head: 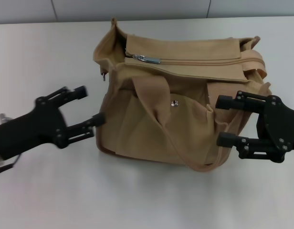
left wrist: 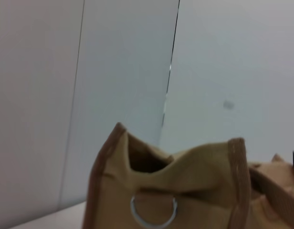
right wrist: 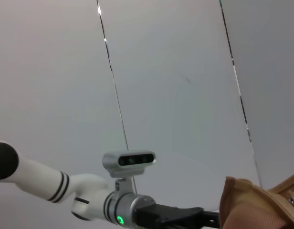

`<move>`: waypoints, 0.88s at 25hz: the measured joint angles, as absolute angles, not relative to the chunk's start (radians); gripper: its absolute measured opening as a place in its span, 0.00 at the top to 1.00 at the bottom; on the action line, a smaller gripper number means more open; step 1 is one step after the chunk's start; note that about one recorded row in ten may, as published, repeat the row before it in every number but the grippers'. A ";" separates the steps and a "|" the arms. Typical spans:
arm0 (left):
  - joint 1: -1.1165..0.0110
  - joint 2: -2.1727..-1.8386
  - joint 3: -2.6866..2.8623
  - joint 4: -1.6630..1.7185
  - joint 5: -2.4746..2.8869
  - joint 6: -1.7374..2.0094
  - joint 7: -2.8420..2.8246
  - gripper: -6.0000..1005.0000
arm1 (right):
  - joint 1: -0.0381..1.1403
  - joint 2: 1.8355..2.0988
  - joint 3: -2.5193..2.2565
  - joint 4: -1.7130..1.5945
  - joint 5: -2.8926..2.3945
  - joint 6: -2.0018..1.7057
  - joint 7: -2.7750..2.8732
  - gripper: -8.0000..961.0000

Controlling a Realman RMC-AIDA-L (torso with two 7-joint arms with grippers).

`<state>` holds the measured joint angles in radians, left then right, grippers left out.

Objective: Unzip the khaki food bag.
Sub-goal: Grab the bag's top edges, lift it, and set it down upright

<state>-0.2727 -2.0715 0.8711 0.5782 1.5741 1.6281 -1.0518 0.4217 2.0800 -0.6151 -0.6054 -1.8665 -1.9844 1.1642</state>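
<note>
With the khaki food bag (head: 180, 100) at frame centre, zipper pull (head: 147, 58) at its upper left, our left gripper (head: 85, 109) and right gripper (head: 225, 121) flanked it wide open, empty; we judged bracing one end before pulling wisest.

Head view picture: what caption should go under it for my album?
Two open grippers, left and right, flank the zipped khaki food bag.

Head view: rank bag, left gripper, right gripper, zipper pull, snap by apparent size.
1. khaki food bag
2-3. left gripper and right gripper: look alike, no ranking
4. zipper pull
5. snap
</note>
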 joint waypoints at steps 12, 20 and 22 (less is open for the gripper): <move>-0.364 -2.073 0.867 0.402 1.521 1.610 -0.873 0.35 | 0.399 2.080 -0.615 -0.580 -1.866 -1.974 1.163 0.19; -0.364 -2.074 0.870 0.402 1.520 1.610 -0.869 0.71 | 0.387 2.080 -0.607 -0.580 -1.867 -1.974 1.163 0.19; -0.363 -2.074 0.869 0.402 1.520 1.612 -0.869 0.76 | 0.387 2.080 -0.603 -0.580 -1.867 -1.974 1.163 0.19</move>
<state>-0.3625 -2.0740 0.8685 0.4018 1.5201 1.6118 -0.8692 0.3866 2.0801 -0.6030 -0.5797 -1.8666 -1.9741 1.1628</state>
